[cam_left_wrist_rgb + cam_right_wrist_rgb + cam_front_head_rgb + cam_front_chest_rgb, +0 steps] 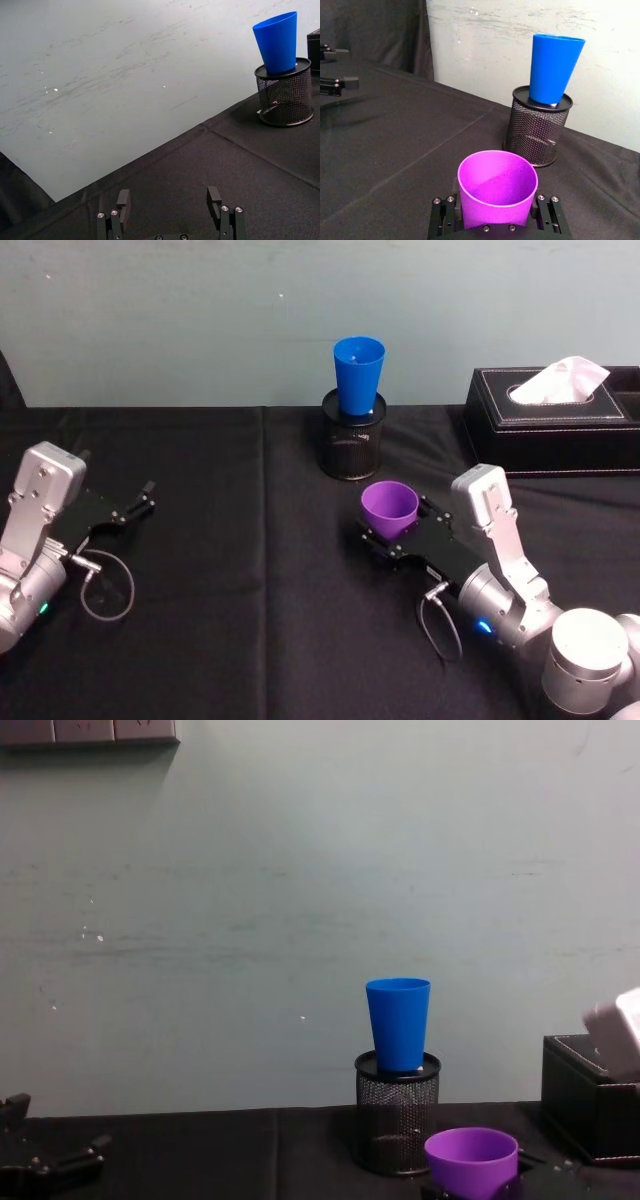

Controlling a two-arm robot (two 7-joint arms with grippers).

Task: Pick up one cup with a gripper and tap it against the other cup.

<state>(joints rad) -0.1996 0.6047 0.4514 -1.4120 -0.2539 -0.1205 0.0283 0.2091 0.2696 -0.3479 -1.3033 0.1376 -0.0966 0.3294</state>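
Nearest to me in the head view, my right gripper point(392, 533) sits low over the black tablecloth point(250, 590), right of centre. Its black jaws are closed against the sides of the purple cup point(389, 508), which stands upright, mouth up, between them. In the right wrist view I see the purple cup point(497, 188) seated between the jaw blocks, rim level, inside empty.

Farther off and slightly left of the purple cup, the blue cup point(358, 375) stands upright with its base on the flat top of a black mesh pen holder point(353, 445), close to the pale wall. The two cups are apart, not touching. The chest view gives the same: blue cup point(398, 1023) above the holder point(396, 1122), purple cup point(471, 1159) nearer and to the right.

My left gripper point(138, 505) rests at the left side of the table, well apart from both cups. Its jaws are spread wide with nothing between them.

A black tissue box point(550, 420) sits at the far right.
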